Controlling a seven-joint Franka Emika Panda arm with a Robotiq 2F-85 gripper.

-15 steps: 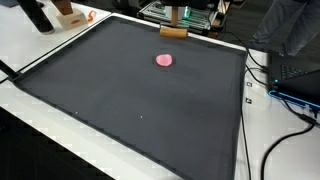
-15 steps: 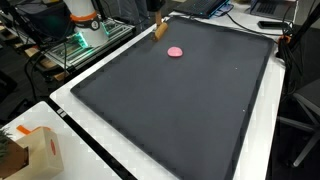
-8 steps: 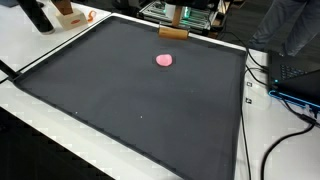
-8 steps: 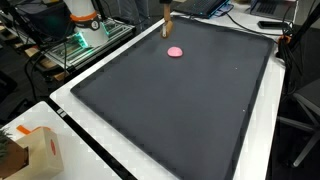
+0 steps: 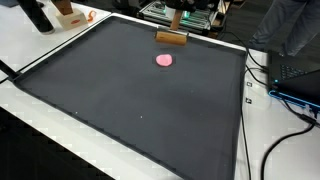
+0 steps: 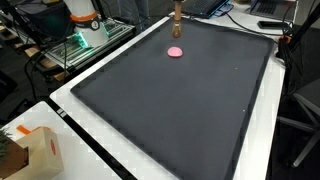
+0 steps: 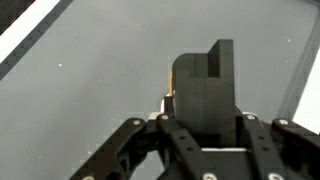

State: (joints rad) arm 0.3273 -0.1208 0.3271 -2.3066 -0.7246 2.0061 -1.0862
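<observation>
A brown wooden roller (image 5: 172,38), mostly hidden in the wrist view, sits clamped in the gripper (image 7: 205,118) near the far edge of the black mat (image 5: 130,110); a flat pink disc (image 5: 164,60) lies near it on the mat

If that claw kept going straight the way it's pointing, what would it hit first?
Probably the black mat: the gripper points down at it, and the wooden roller in its jaws would likely touch first. Depth is hard to judge.
</observation>
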